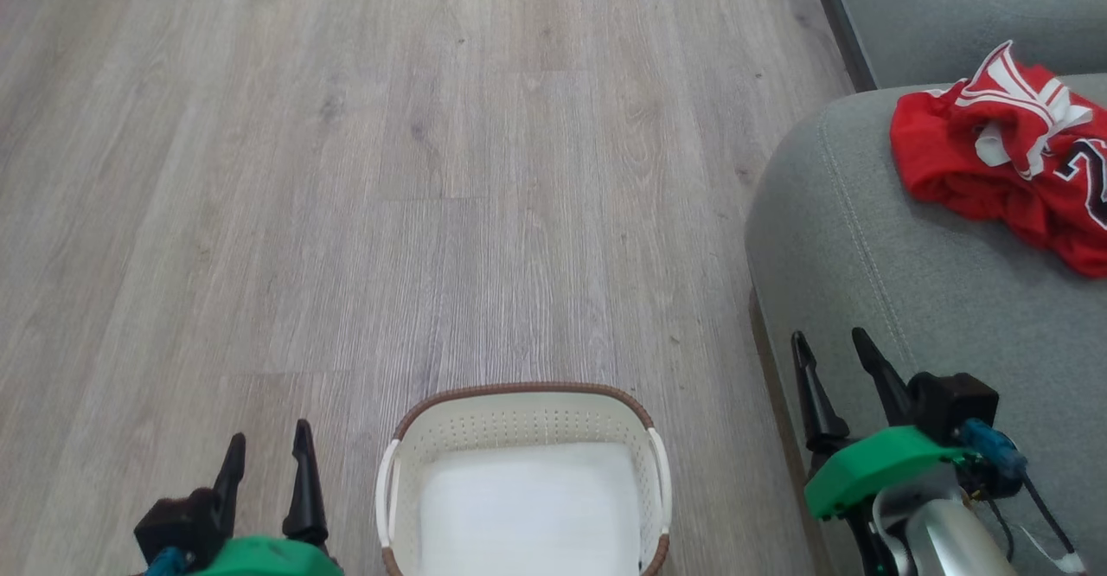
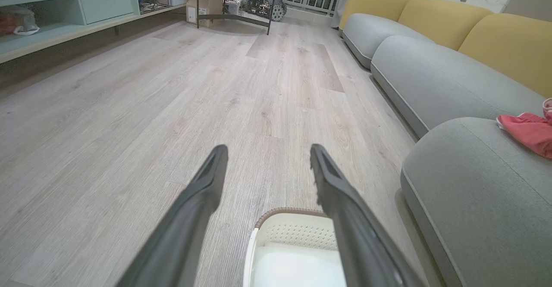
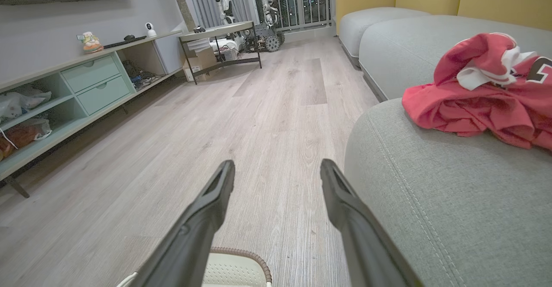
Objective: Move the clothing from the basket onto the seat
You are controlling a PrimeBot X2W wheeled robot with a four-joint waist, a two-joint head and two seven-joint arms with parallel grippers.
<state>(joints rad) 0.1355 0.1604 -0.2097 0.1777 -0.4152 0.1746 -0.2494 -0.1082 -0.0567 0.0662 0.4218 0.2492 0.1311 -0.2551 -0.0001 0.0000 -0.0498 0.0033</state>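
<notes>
Bottom centre, the basket [image 1: 521, 388] shows a bare white bottom. The left claw [image 1: 266, 464] and right claw [image 1: 837, 377] flank it, both spread apart and holding nothing. Upper right, the clothing [image 1: 995, 161] lies heaped on the seat [image 1: 865, 256]. The transfer looks unfinished, with the clothing left to fetch.

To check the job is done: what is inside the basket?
In the basket, a bare white bottom; the clothing lies on the seat. The basket's near end is cut off, unseen.

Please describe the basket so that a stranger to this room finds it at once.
On the pale wooden floor, beside the grey-green sofa seat, stands a small cream basket. Its perforated walls, brown rim and white bottom set it apart from the red clothing on the seat.
</notes>
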